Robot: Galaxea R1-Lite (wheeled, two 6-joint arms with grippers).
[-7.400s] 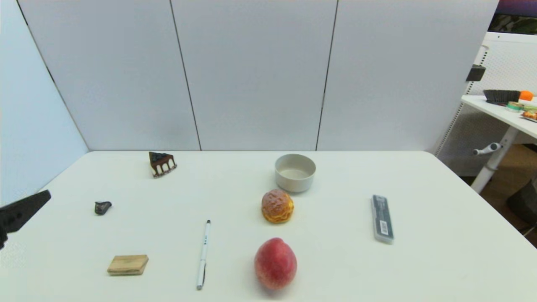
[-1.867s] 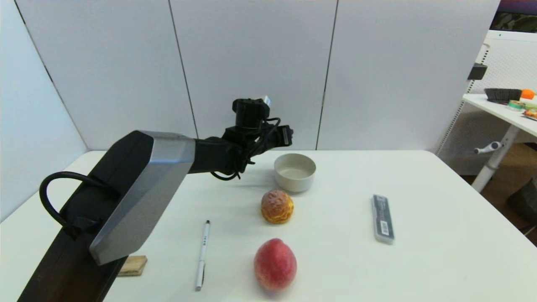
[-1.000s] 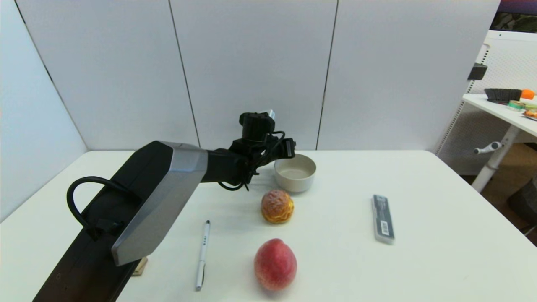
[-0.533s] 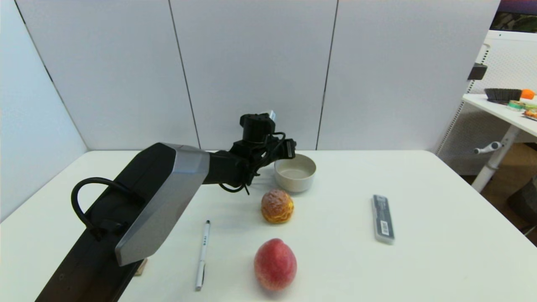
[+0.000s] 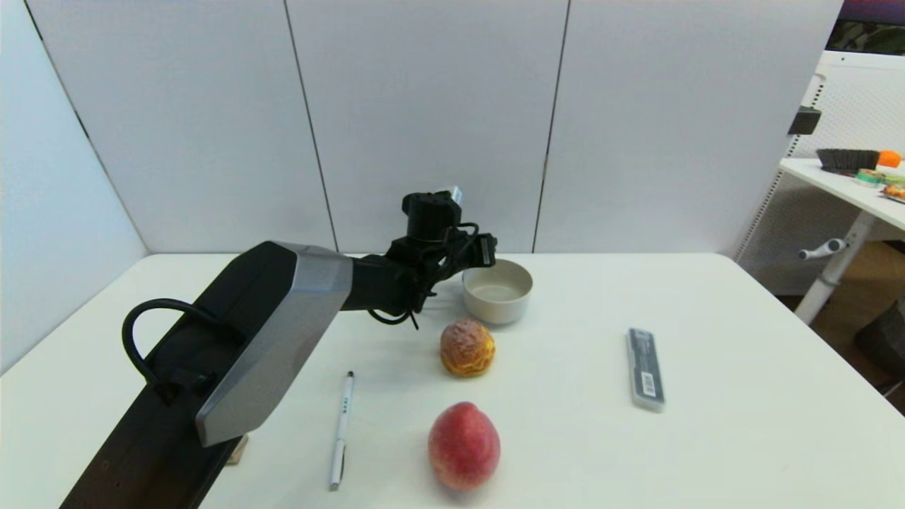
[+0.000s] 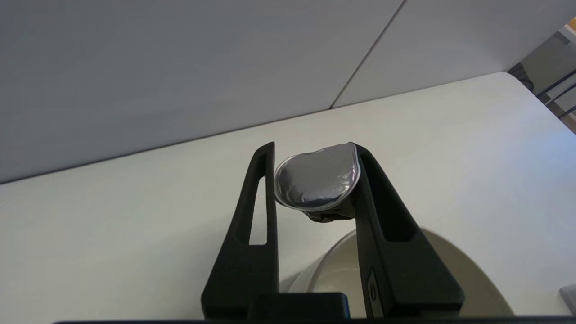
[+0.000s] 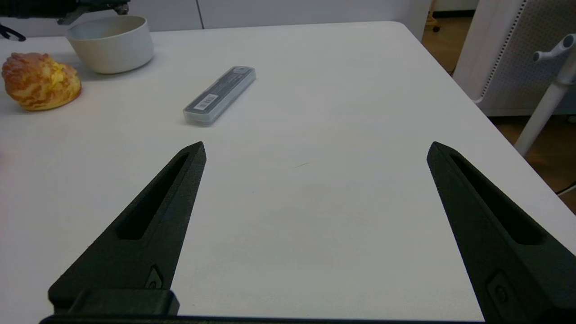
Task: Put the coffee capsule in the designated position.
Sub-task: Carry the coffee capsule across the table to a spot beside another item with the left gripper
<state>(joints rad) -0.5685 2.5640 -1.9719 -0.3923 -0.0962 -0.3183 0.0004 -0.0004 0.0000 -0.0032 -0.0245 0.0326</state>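
Gripping the coffee capsule (image 6: 317, 184) between both fingers, the left gripper (image 6: 315, 180) hangs just above the near-left rim of the bowl (image 5: 497, 291). Well right of the bowl, the right gripper (image 7: 315, 150) rests spread wide over the table (image 7: 315, 216).

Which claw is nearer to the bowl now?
Left. The left claw, gripping the capsule, is at the bowl rim. The right claw is open and farther away.

Silver-grey foil capsule (image 6: 317, 182), black claw (image 6: 315, 157), off-white bowl (image 5: 497, 291), red peach (image 5: 464, 445).
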